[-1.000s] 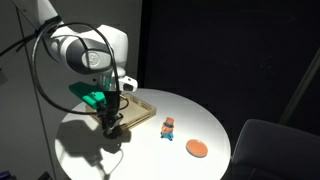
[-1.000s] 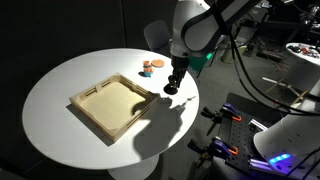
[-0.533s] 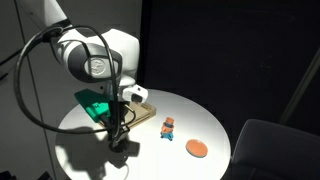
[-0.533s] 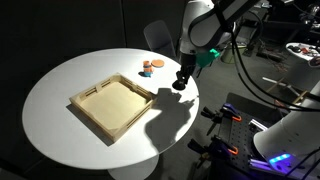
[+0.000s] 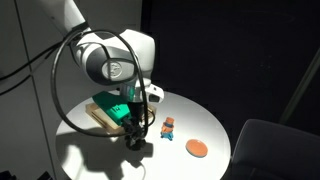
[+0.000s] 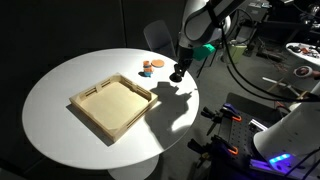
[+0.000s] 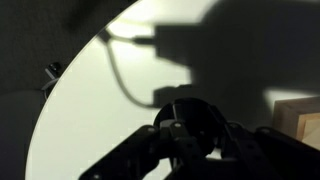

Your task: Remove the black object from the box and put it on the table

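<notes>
- Worktop (image 6: 60, 110): round, white.
- Box (image 6: 110, 105): shallow light-wood tray, lying on worktop.
- Jaws: over bare worktop, outside box, near toy, pinching black object (image 7: 190, 118).
- Orange disc (image 5: 197, 148), small toy (image 5: 168, 127): on worktop, apart from box.

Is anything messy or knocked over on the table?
Nope, nothing odd. The box lies flat and empty, the orange disc and toy sit on the table, and the gripper seems to hold the black object.
</notes>
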Tool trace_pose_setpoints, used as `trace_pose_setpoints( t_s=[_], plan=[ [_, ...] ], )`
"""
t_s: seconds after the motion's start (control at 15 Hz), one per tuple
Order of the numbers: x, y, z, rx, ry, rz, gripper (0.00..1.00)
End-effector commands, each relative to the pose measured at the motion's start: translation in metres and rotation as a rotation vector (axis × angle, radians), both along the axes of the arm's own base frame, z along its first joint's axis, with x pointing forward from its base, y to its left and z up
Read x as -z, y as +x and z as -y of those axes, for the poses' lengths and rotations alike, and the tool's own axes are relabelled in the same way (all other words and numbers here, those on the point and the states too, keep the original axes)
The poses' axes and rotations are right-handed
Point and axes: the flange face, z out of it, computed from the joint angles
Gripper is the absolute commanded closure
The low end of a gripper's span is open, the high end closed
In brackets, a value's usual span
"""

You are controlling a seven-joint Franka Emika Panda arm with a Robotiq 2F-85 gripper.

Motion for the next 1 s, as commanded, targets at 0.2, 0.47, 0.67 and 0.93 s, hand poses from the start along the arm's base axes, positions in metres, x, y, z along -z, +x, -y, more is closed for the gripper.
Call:
trace_pose_setpoints(
  t_s=[0.2,0.47,0.67,0.93],
  plan=[
    [0.034,0.046,0.009,-0.062,0.025,-0.001,0.93],
    [0.053,0.049,0.008,-0.069,0.027,-0.029,0.93],
    [0.061,0.049,0.008,-0.067,0.029,-0.039,0.93],
    [0.062,0.050,0.005,-0.070,0.027,-0.044,0.39]
  ],
)
